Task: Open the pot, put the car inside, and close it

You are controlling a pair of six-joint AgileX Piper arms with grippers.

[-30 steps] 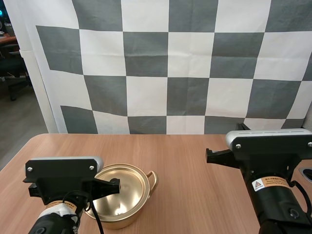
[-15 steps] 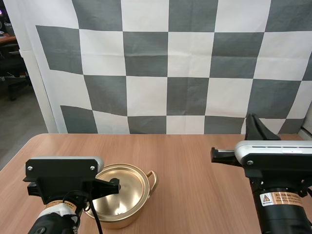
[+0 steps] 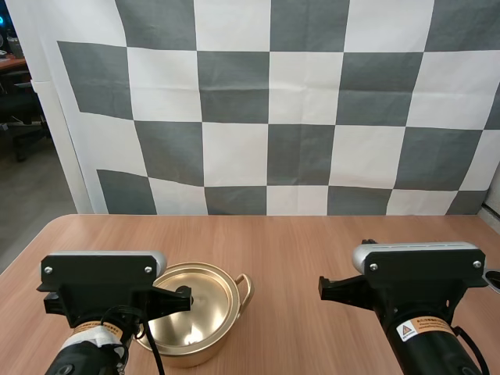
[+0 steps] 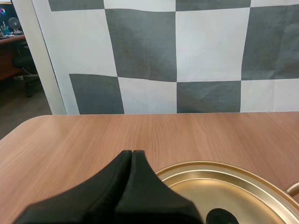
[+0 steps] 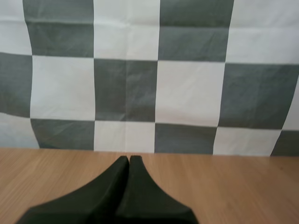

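A gold pot [image 3: 205,308] with a small side handle [image 3: 246,287] stands on the wooden table at the front left. In the left wrist view its gold lid [image 4: 243,191] lies on it, with a black knob [image 4: 220,217] at the middle. My left gripper [image 4: 132,153] is shut on nothing, its fingers together as one dark wedge just left of the pot. My left arm [image 3: 100,291] covers the pot's left part in the high view. My right gripper [image 5: 129,158] is shut with nothing in it, above bare table and pointing at the backdrop. My right arm [image 3: 416,275] is at the front right.
The wooden table [image 3: 297,242] has bare surface between the pot and my right arm and along its far edge. Its left corner is rounded [image 4: 32,122].
My right arm has swung and shifted left and down, toward the front of the table. The left arm and the pot have not moved.
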